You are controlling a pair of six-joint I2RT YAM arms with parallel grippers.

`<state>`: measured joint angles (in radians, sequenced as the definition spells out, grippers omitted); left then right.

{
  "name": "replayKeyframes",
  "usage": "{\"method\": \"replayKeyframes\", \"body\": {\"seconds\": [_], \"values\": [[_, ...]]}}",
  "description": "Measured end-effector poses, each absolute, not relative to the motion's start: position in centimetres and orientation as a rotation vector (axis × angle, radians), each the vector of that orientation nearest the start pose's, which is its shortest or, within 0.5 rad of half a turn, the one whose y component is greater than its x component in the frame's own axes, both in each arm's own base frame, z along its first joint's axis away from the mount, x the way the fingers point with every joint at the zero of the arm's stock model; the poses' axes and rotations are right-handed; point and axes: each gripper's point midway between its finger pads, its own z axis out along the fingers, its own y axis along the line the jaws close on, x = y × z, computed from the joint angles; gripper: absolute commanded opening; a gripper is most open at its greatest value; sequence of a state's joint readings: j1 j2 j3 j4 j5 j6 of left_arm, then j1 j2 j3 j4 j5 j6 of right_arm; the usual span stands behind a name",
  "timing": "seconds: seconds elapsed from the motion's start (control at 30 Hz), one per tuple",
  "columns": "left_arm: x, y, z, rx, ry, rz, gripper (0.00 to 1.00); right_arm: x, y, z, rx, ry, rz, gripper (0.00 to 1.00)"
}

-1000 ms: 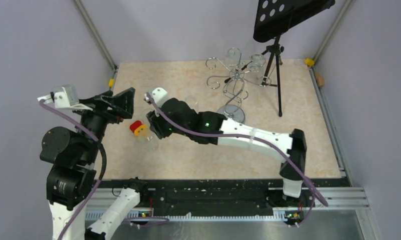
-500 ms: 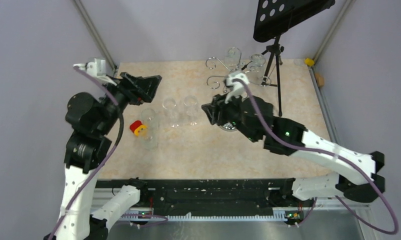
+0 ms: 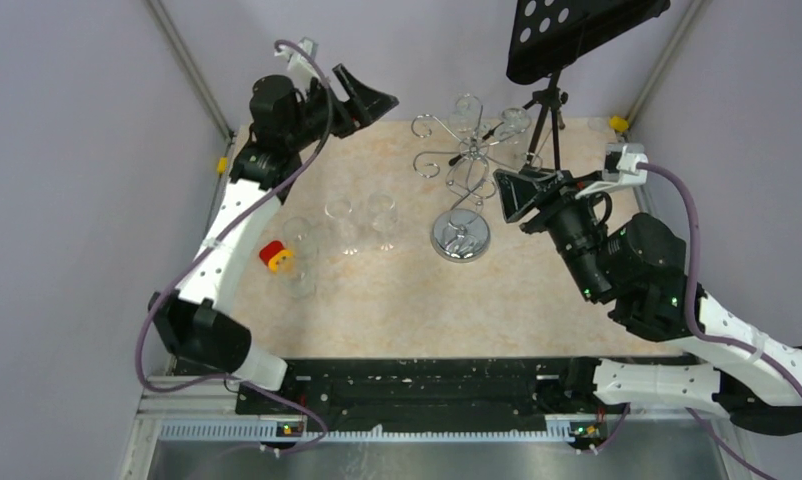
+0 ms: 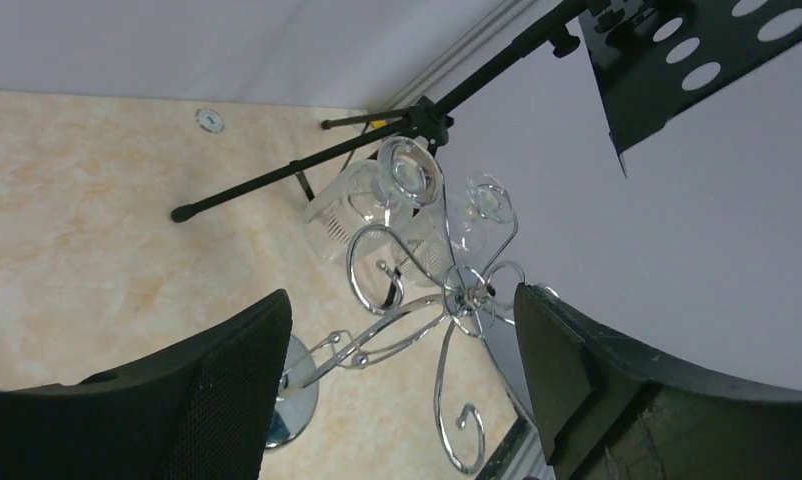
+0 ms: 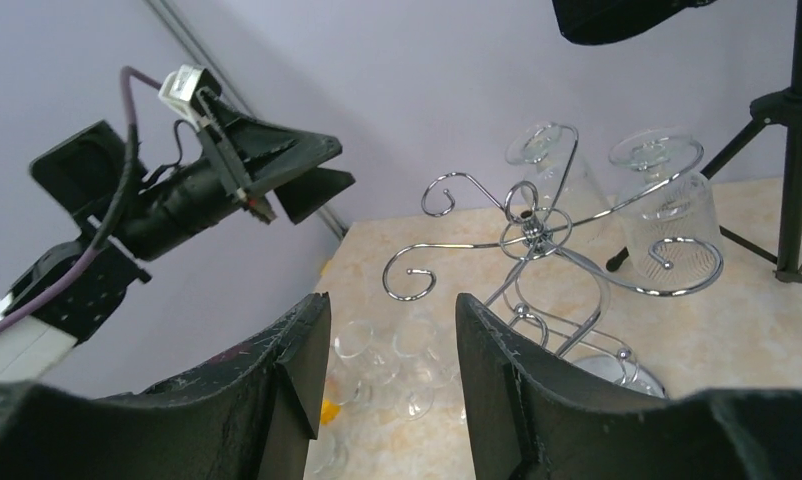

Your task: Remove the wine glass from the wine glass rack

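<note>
Wine glass [image 5: 667, 228]: we are seeing it hanging bowl-down from a far arm of the rack [image 3: 461, 238], its foot caught in the wire scroll. We are noting a second glass [image 5: 572, 195] hanging the same way on the neighbouring arm, just beside it. Rack is standing upright on its round base toward the back of the table [image 3: 397, 300], with the tripod [image 3: 549, 100] of a black music stand [image 3: 577, 35] just beside the hung glasses.

We are finding the right gripper [image 3: 504, 197] hovering near the rack's right side, jaws partly open, gripping nothing, clear of wire and glass. We are logging the left gripper [image 3: 369, 98] raised just left of the rack, close to its left arms, jaws gaping and empty.

Left of the rack, loose glasses [image 3: 339, 222] are standing on the table, and a red-and-yellow object [image 3: 274, 256] is lying among them.
</note>
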<state>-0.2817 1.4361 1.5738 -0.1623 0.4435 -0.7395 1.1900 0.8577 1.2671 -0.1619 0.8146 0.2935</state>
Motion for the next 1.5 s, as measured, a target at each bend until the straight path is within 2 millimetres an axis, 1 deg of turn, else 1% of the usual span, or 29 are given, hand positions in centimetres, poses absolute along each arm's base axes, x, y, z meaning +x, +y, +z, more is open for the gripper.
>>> {"method": "replayKeyframes", "body": {"seconds": [0.07,0.13,0.2,0.3,0.43,0.57,0.67,0.77,0.87,1.03,1.13,1.3,1.43,1.5], "values": [[41.2,-23.1,42.9,-0.019,1.733,-1.18,0.84,20.6,19.0,47.3,0.098,1.441,0.688,0.5],[43.2,-24.3,43.3,-0.012,1.727,-1.243,0.84,20.6,18.9,47.0,0.103,1.449,0.688,0.5],[44.8,-25.4,43.4,-0.005,1.724,-1.304,0.84,20.6,18.9,46.7,0.106,1.458,0.688,0.5],[46.9,-26.9,42.8,-0.012,1.734,-1.399,0.83,20.5,19.0,46.1,0.107,1.473,0.694,0.5],[49.2,-28.6,40.7,-0.062,1.77,-1.533,0.82,20.4,18.8,45.2,0.113,1.49,0.697,0.5],[50.3,-29.6,38.1,-0.119,1.826,-1.608,0.81,20.3,18.7,45.0,0.12,1.493,0.704,0.5],[50.5,-30.2,37.3,-0.139,1.843,-1.642,0.8,20.3,18.9,44.9,0.123,1.495,0.709,0.5],[50.3,-30.9,37.4,-0.12,1.836,-1.683,0.79,20.4,19.3,44.6,0.119,1.502,0.709,0.5],[49.8,-32.0,37.5,-0.087,1.833,-1.722,0.74,20.5,19.6,44.4,0.116,1.506,0.713,0.49],[49.0,-33.8,37.3,-0.038,1.84,-1.78,0.59,20.7,20.3,43.6,0.108,1.52,0.707,0.49],[48.7,-34.5,36.9,-0.032,1.851,-1.81,0.48,20.7,20.3,43.4,0.106,1.524,0.702,0.49],[48.9,-34.9,36.3,-0.041,1.86,-1.838,0.32,20.8,20.6,43.1,0.101,1.53,0.697,0.48],[49.0,-35.1,36.5,-0.051,1.863,-1.863,0.27,20.9,20.8,43.0,0.101,1.534,0.696,0.48],[48.9,-35.1,36.8,-0.052,1.859,-1.879,0.26,20.9,20.8,43.0,0.101,1.534,0.696,0.48]]}}
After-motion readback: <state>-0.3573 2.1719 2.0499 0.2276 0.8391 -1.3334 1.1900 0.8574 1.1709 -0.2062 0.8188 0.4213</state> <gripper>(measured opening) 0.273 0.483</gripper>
